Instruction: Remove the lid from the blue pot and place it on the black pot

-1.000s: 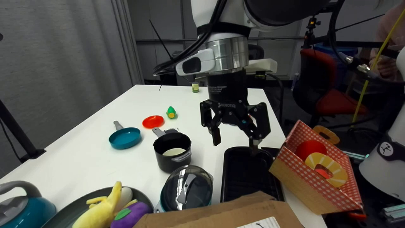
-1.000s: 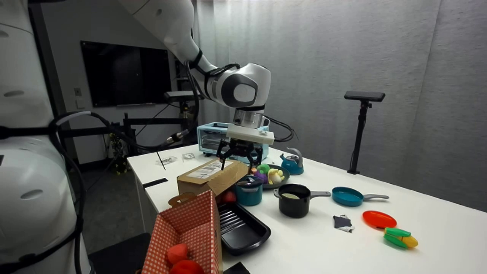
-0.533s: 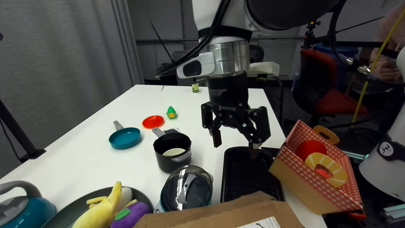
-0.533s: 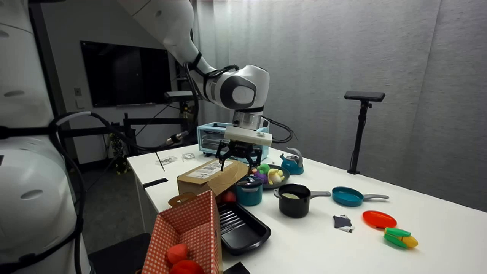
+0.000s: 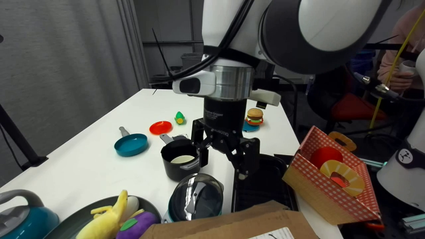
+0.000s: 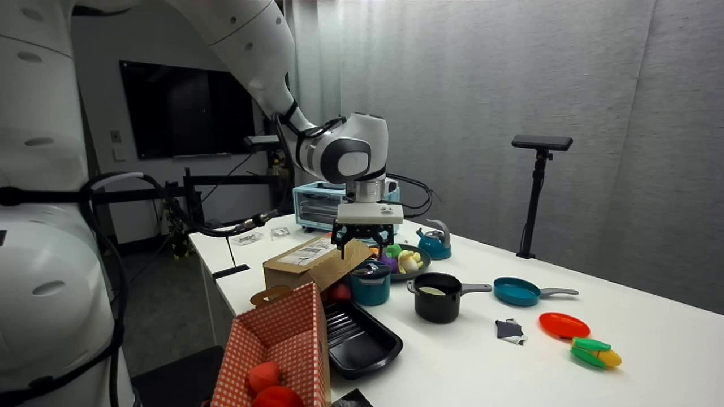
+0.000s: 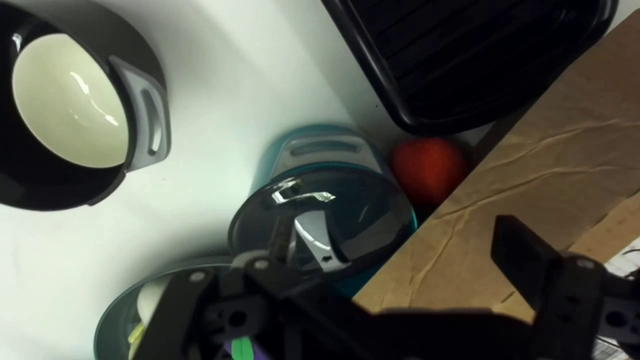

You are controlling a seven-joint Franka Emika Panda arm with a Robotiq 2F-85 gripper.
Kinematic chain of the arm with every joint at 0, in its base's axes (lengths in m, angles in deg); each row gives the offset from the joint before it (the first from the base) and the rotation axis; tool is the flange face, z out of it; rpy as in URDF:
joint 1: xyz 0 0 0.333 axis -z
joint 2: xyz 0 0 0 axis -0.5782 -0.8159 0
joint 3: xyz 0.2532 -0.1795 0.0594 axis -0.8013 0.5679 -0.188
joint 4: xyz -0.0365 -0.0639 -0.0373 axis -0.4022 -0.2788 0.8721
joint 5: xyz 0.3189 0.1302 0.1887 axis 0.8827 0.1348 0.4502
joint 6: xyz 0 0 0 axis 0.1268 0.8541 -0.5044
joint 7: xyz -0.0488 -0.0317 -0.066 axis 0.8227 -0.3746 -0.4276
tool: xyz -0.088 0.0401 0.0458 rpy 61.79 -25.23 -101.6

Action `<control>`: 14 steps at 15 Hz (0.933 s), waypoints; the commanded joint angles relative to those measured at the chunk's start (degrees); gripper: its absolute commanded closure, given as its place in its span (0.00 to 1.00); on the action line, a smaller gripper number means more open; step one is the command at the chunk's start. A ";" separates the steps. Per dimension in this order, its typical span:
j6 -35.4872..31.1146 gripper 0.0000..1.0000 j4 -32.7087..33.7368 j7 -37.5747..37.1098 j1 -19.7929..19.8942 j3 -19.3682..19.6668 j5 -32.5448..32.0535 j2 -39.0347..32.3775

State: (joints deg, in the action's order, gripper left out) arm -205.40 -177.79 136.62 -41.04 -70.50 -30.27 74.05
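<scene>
My pincer (image 5: 223, 168) is spread wide, and I hold nothing in my two fingers (image 5: 203, 157). They point down, and in an exterior view I see a gap between them and the lid (image 5: 198, 199). The lid is dark and see-through, and it sits on top of the blue pot (image 6: 370, 291). It has a grey handle (image 7: 320, 240) in the middle. The black pot (image 6: 437, 305) is near the blue pot, but they do not touch. Its top is uncovered, and a pale round thing (image 7: 70, 100) sits inside. A brown box (image 6: 300, 270) has a flap (image 6: 334, 274) that comes right up by the blue pot. In the wrist view, a red round thing (image 7: 427, 167) shows between that pot, the box and the black tray (image 6: 367, 345). A dark pan (image 5: 83, 214) with toy food (image 5: 103, 224) is just beside the blue pot.
</scene>
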 commanded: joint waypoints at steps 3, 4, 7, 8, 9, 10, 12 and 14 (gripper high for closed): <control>-9.54 0.00 0.16 1.98 0.48 -2.67 1.04 -4.37; -10.79 0.00 0.38 2.22 0.73 -3.19 1.14 -4.93; -13.15 0.00 0.90 2.85 1.49 -4.64 1.36 -5.89; -13.47 0.00 1.06 2.98 1.74 -5.07 1.44 -5.99; -13.82 0.00 1.16 3.27 2.01 -5.49 1.58 -6.10; -13.94 0.00 1.36 3.41 2.21 -5.71 1.51 -6.25; -14.10 0.00 1.73 3.54 2.53 -5.79 1.23 -6.48; -13.98 0.00 1.99 3.63 2.88 -5.47 0.81 -6.56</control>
State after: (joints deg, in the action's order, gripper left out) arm -217.89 -176.71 138.13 -39.91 -75.04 -30.27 68.41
